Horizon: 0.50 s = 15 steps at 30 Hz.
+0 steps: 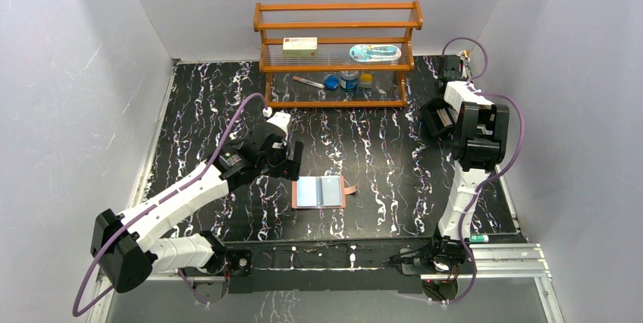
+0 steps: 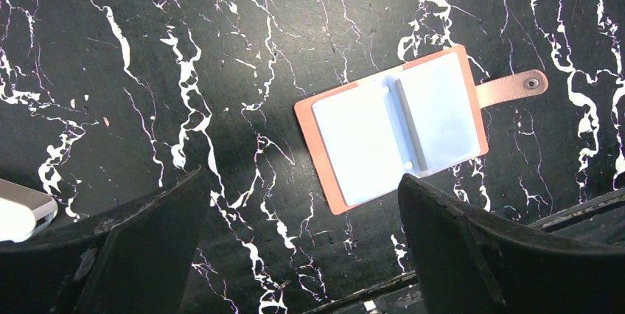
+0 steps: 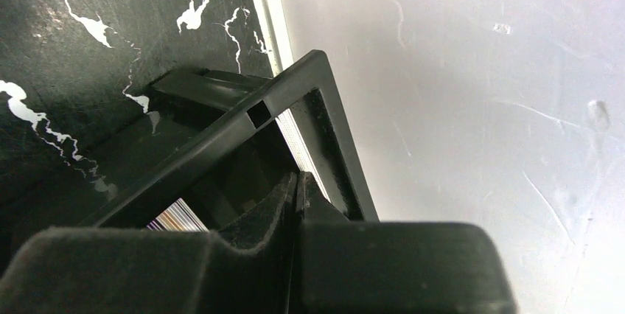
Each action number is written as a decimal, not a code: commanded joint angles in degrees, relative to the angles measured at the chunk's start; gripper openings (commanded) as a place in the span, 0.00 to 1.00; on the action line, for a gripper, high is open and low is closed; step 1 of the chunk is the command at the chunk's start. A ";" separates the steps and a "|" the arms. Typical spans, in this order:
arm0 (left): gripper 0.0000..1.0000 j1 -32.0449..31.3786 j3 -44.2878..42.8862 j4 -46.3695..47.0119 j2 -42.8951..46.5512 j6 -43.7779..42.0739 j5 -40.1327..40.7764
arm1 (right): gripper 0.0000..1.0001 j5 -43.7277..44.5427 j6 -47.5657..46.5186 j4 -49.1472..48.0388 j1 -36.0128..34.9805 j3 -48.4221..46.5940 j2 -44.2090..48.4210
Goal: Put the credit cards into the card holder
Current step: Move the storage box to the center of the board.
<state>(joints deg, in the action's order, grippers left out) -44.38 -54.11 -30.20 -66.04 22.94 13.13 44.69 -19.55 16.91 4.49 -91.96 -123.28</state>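
The step in hand is judged to be the picking of a card. The right jaws are lowered into the black tray (image 3: 295, 89) at the far right edge of the bench (image 1: 379, 156), beside the wall. They are seen drawn narrow, almost together; whether a card is pinched between them cannot be told. Only a banded edge, taken for the credit cards (image 3: 177, 218), is shown inside the tray, so their number cannot be counted. One card holder (image 2: 398, 126) is laid open and flat near the bench's middle, sleeves up. The left jaws are held wide above it, touching nothing. Next, a clean lift of a single card and a carry across to a sleeve mouth would be called for. One tray and one wooden rack (image 1: 337, 27) are counted.
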 commanded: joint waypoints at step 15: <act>0.98 -0.09 -1.15 -0.95 1.25 -0.63 0.61 | 0.22 -16.42 13.97 13.67 -1.58 -2.83 3.49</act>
<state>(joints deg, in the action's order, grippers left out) -44.38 -54.11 -30.30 -66.04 22.94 13.13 33.12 -11.60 23.75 4.12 -93.17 -122.61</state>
